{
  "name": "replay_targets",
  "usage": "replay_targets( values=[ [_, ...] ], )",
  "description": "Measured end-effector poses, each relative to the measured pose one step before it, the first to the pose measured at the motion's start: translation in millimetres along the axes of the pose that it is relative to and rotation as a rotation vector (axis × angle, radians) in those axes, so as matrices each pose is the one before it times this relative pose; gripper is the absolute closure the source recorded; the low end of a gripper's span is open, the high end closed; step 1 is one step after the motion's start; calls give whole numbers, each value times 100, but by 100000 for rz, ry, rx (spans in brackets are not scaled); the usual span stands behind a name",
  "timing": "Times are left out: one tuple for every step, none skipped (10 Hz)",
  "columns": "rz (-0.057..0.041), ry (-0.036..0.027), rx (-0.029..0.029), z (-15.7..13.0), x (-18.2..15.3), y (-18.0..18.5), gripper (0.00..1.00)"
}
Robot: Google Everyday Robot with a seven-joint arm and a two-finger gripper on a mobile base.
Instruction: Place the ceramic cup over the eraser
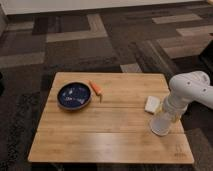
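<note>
The white shape at the right front is part of my own arm, above the wooden table (100,145). My gripper (169,111) comes down from the white arm (192,89) on the right. The carrot (96,88), small, slim and orange with a darker stem, lies near the table's back middle, just right of the bowl. It is far to the left of my gripper and uncovered.
A dark blue round bowl (74,96) sits on the left half of the table. A white flat rectangular block (151,104) lies just behind and left of my gripper. Patterned dark carpet surrounds the table.
</note>
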Motion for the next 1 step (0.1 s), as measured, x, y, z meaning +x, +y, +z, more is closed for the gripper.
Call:
replay_targets(
  values=[
    [54, 23, -73, -10, 2, 18, 20]
  ],
)
